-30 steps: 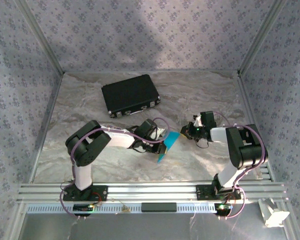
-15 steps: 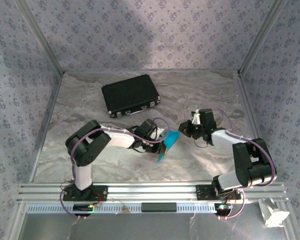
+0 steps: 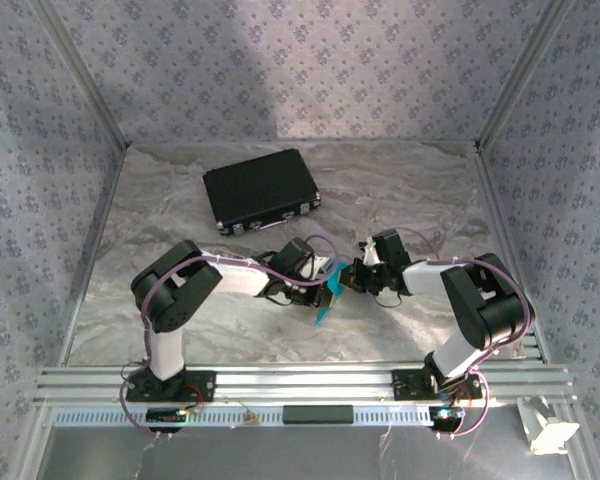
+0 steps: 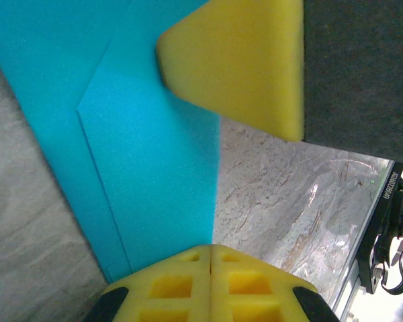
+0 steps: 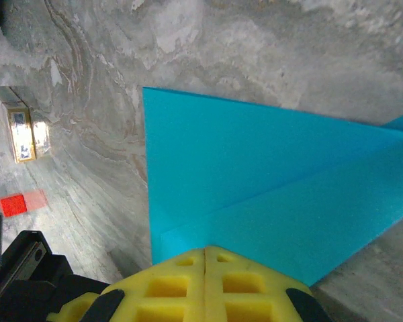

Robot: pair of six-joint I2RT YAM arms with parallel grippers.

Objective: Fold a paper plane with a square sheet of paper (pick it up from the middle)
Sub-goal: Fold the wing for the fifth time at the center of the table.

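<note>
The cyan-blue sheet of paper [image 3: 326, 303] lies folded on the marble table between the two arms, with creases and a layered flap [image 4: 148, 154] showing. My left gripper [image 3: 320, 283] is shut, and its yellow tips [image 4: 210, 247] rest at the paper's edge, which I see face-on beneath them. From the right, my right gripper [image 3: 350, 277] is shut too, with its tips [image 5: 205, 249] set on the folded layers [image 5: 255, 174]. One of its yellow fingers [image 4: 242, 60] reaches over the paper in the left wrist view. No sheet shows between either pair of jaws.
A black case [image 3: 261, 190] lies at the back left of the table. A small white-bordered card [image 5: 20, 126] and a red block [image 5: 13, 203] lie on the marble off to one side in the right wrist view. Patterned walls enclose the table, and an aluminium rail [image 3: 300, 385] runs along the near edge.
My right gripper has swung left across the table, from clear of the paper to resting on it. The left arm and the paper have stayed put.
</note>
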